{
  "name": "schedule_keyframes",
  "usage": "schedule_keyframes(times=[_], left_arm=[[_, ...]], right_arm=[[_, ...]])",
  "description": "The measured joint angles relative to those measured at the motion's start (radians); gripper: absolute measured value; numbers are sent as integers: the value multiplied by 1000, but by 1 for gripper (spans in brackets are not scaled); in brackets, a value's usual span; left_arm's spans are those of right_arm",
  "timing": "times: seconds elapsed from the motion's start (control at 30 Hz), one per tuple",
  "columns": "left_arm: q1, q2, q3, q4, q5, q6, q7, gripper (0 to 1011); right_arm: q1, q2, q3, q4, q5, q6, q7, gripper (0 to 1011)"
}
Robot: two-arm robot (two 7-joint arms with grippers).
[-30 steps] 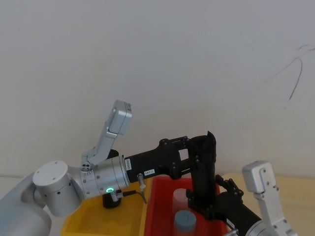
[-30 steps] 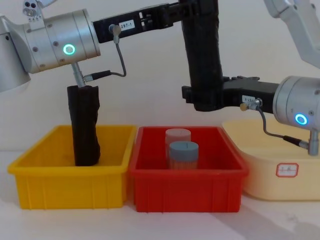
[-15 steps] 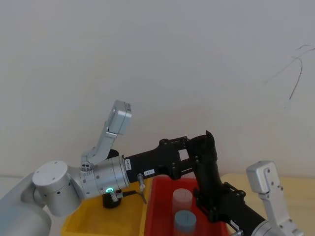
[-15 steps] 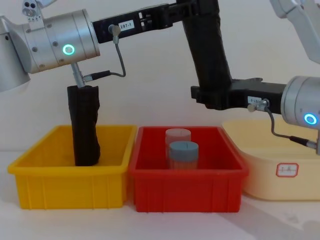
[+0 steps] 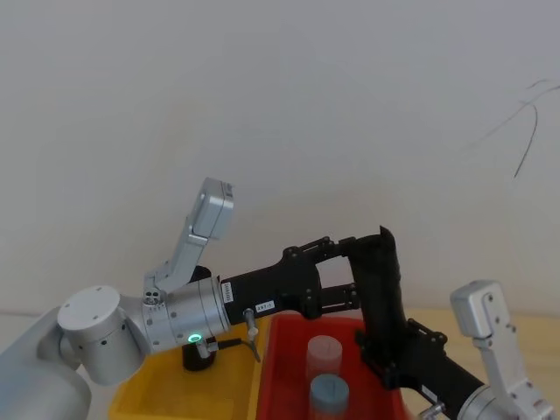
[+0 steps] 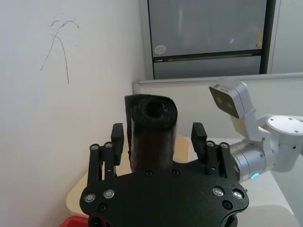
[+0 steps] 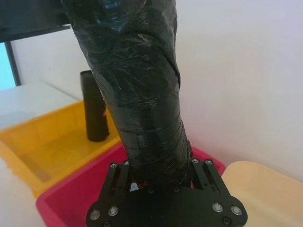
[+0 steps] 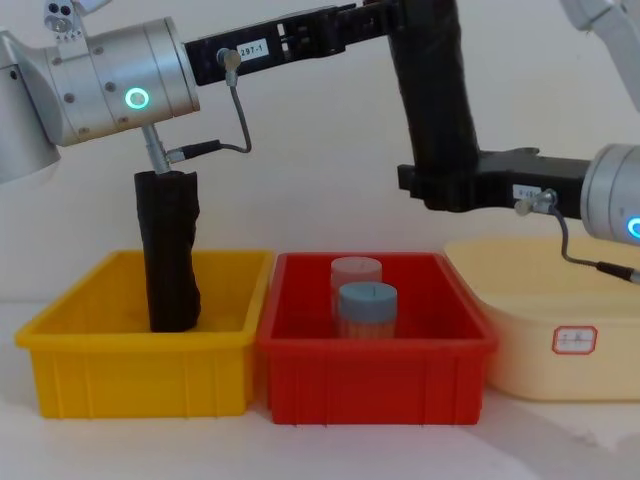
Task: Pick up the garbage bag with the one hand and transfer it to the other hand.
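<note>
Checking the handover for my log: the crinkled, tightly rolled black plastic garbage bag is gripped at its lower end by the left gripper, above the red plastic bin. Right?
No: the right gripper grips the lower end of the crinkled, tightly rolled black plastic garbage bag above the red plastic bin, as the chest view shows; the left gripper is open by its top.

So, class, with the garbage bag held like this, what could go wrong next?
The right gripper grips the tilted garbage bag near its lower end, so it may lever loose. The open left gripper is close by its top and could snag it. A drop would likely hit the jars in the red bin.
</note>
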Motion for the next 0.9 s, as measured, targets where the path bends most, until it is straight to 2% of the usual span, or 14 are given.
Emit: schedule_keyframes(times=[0.17, 0.27, 0.63, 0.9], left_arm=[[0, 0, 0, 0, 0, 0, 0, 964], [0, 0, 0, 0, 0, 0, 0, 1001], [4, 4, 0, -6, 1, -1, 5, 1001], [39, 35, -14, -60, 11, -11, 62, 1001]], right_arm=[[15, 5, 10, 15, 8, -5, -2, 511], [22, 6, 14, 22, 10, -6, -6, 511], [50, 3, 48, 59, 4, 9, -77, 510], [42, -14, 70, 67, -19, 44, -159, 511]])
